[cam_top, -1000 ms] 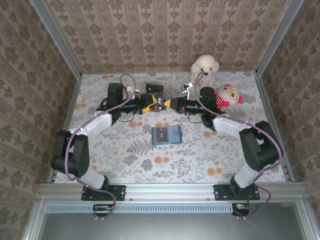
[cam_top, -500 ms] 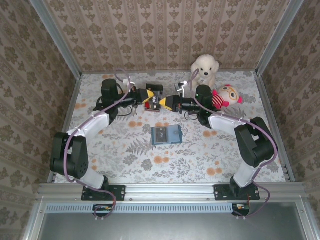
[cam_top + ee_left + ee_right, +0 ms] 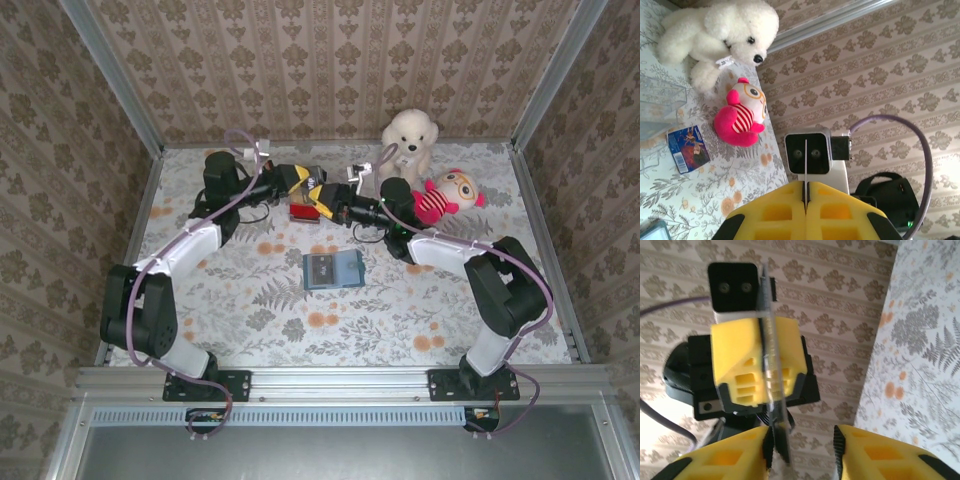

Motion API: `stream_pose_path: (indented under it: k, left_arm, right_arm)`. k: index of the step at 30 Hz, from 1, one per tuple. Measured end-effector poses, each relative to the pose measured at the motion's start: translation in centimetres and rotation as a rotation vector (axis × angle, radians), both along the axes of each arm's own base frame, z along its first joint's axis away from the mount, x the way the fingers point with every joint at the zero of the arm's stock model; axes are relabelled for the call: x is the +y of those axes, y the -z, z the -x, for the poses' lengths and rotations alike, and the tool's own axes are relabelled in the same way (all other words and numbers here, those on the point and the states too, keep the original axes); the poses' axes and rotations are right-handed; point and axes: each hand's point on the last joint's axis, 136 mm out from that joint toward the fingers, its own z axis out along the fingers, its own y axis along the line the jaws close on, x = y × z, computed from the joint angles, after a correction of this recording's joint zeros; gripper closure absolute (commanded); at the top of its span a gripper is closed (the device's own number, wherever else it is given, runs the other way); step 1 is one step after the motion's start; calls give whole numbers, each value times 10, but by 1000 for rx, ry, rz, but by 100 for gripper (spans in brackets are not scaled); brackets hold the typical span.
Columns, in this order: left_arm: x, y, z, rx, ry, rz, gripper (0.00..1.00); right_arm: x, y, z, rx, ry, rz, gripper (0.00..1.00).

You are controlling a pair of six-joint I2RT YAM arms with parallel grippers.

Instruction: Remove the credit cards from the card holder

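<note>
My left gripper (image 3: 303, 185) (image 3: 805, 192) is shut on a thin credit card (image 3: 805, 160), seen edge-on, so its colour cannot be told. In the right wrist view that glossy thin piece (image 3: 771, 365) runs from the left gripper down to my right gripper (image 3: 802, 445) (image 3: 314, 193). It rests against one pad, and the jaws stand wide apart. A clear plastic card holder (image 3: 660, 107) sits on the table. A red card-like strip (image 3: 305, 212) shows just below the two grippers. A blue card (image 3: 332, 270) (image 3: 687, 148) lies flat mid-table.
A white plush bear (image 3: 410, 135) (image 3: 715, 35) and a pink doll (image 3: 450, 195) (image 3: 742, 117) sit at the back right, close behind the right arm. Patterned walls enclose the floral table (image 3: 250, 300) on three sides.
Both grippers, still tip to tip, have moved slightly toward the back. The red strip that they covered now shows beneath them.
</note>
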Motion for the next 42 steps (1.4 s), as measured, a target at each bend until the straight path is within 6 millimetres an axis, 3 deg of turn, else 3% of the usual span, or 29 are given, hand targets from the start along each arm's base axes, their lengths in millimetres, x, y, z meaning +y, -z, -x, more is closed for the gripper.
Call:
stream_pose_path:
  k: [7,17,23,27,31,38,42]
  left_arm:
    - [2,4,-13,50,-52,31,100]
    - [13,5,-21,67,-97,49,98]
    - [27,16,-27,86,-118,17,55]
    - [49,44,-31,150,-160,-70,21]
    - [62,71,-23,211,-162,-203,1]
    - [82,98,-12,232,-170,-387,0]
    - [101,115,-7,277,-196,-468,0]
  right_arm:
    - [-8,-15,-11,-19,83,-62,82]
    - [-10,-10,-19,-40,133,-44,100]
    - [-7,-10,-26,-102,153,24,100]
    - [-7,-7,-35,-159,175,110,100]
    - [-3,-3,-43,-222,161,262,100]
    - [-3,4,-55,-448,100,577,100]
    - [-10,33,-68,-530,35,726,100]
